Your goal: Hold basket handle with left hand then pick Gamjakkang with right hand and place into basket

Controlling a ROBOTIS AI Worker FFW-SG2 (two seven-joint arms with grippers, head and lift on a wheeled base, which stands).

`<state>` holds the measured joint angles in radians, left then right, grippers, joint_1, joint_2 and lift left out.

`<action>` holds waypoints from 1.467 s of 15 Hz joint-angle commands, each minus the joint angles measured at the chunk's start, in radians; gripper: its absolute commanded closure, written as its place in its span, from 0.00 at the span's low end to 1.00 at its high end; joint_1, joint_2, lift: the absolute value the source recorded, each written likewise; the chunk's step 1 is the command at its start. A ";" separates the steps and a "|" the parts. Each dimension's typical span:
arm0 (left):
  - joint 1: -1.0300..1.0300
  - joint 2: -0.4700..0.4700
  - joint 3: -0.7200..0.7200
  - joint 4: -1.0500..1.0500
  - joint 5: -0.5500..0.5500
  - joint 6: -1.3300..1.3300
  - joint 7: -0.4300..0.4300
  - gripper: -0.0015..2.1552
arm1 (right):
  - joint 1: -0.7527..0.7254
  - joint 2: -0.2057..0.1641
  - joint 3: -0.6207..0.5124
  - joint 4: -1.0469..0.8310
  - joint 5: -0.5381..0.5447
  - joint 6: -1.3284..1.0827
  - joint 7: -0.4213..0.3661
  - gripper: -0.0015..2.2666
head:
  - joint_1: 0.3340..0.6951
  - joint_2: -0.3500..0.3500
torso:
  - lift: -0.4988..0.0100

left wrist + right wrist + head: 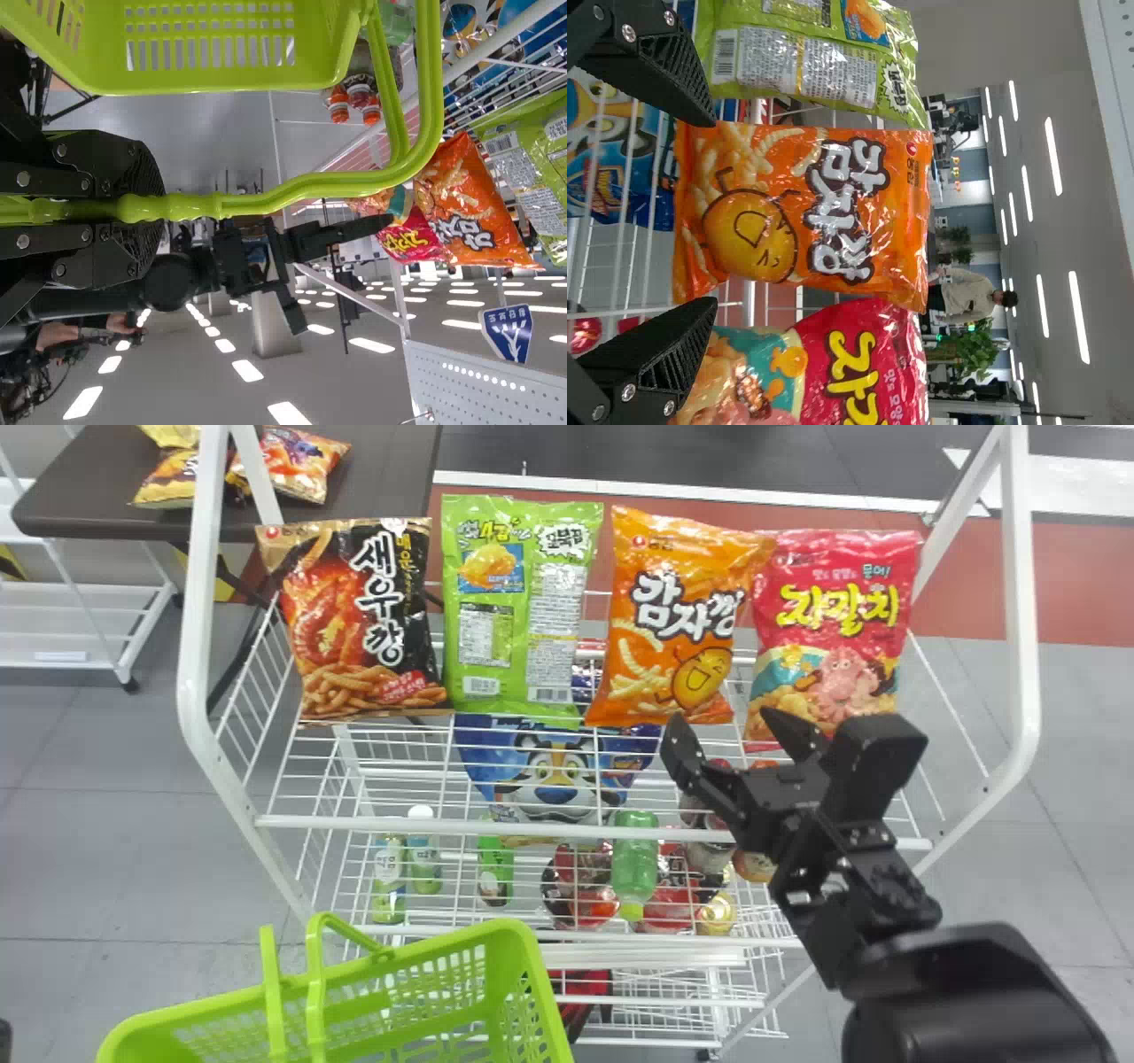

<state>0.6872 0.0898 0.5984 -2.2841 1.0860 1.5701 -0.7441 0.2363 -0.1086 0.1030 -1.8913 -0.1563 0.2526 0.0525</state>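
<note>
My right gripper point(722, 735) stands open just in front of the lower edge of the orange Gamjakkang bag point(678, 620), which stands upright on the top rack. In the right wrist view, the spread fingers of my right gripper point(709, 212) lie on either side of the Gamjakkang bag point(802, 212), near its bottom, not closed on it. The green basket point(523, 965) is at the lower left of the head view with its handle point(314, 974) up. In the left wrist view, my left gripper point(133, 208) is shut on the basket handle point(328, 184).
A green bag point(523, 602) and a black shrimp-snack bag point(363, 620) stand left of the Gamjakkang, a pink bag point(833, 620) close on its right. The white wire rack point(496, 828) has bottles and packs on its lower shelves, and white posts point(1019, 602) rise at its sides.
</note>
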 commanded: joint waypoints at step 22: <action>-0.005 0.007 0.014 0.002 0.002 0.001 -0.006 1.00 | -0.433 0.036 0.112 0.350 0.009 0.314 -0.023 0.99 | 1.00 0.56 | 0.94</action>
<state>0.6826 0.0966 0.6114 -2.2826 1.0874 1.5701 -0.7496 -0.2124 -0.0720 0.2138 -1.5230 -0.1522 0.5752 0.0291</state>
